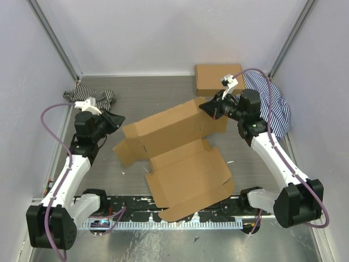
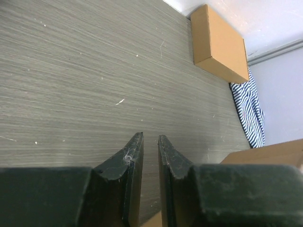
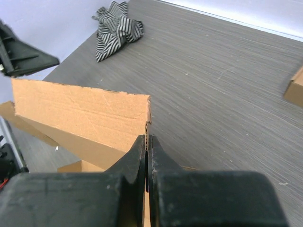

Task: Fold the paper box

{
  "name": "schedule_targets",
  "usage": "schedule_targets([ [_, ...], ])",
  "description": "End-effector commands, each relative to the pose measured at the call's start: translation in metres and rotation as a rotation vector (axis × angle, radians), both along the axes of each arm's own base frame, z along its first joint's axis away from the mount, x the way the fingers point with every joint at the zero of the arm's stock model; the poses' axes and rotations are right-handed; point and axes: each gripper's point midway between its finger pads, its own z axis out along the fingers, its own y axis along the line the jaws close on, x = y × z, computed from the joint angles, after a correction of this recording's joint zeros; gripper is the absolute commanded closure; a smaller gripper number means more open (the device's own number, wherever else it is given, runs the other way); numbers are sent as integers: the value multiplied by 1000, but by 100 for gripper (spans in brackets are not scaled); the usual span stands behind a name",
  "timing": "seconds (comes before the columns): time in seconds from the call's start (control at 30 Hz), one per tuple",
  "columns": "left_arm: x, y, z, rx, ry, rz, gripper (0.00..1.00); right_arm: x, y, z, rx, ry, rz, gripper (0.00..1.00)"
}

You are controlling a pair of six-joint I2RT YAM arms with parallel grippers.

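- The paper box [image 1: 185, 164] lies half-folded in the middle of the table [image 1: 142, 95]. Its broad flat panel is toward the near edge, and a long wall stands raised along the far side.
- The right gripper [image 1: 204, 107] is closed tight on the right end of that raised wall, its fingers [image 3: 137, 156] pinching the cardboard edge.
- The left gripper [image 1: 121, 118] sits just beside the box's left flap, its fingers [image 2: 135, 156] a narrow gap apart and gripping nothing.
- A smaller closed box [image 1: 218, 79] sits at the far right.
- One striped cloth [image 1: 90, 98] lies at the far left and another striped cloth [image 1: 275, 106] at the right.
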Motion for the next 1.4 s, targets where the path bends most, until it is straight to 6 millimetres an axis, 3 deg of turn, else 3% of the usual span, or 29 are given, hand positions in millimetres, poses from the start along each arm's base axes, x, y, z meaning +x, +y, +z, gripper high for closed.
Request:
schedule_targets([
  [0.0,15,5,29,36,-95,0,75,-18,13,30,37,-154,124,98],
  [0.2,13,11,22,47,-85,19,76,-12,12,26,36,-138,114,98],
  [0.4,-6,-26,33,-59,-95,-192,79,0,12,17,40,-92,81,98],
  [0.53,-22,-38,34,-73,-56,-289,82,5,13,15,49,-80,74,98],
  [0.8,-46,-36,31,-13,15,-326,83,17,7,12,40,-66,14,99],
  [1.03,-65,-41,44,-15,29,-378,83,23,3,9,30,-52,-22,99],
  [1.17,-69,-46,47,-29,33,-413,83,24,4,5,34,-40,-21,99],
  [1.37,-73,-50,67,-52,7,-438,83,27,3,-1,28,-18,-34,99],
])
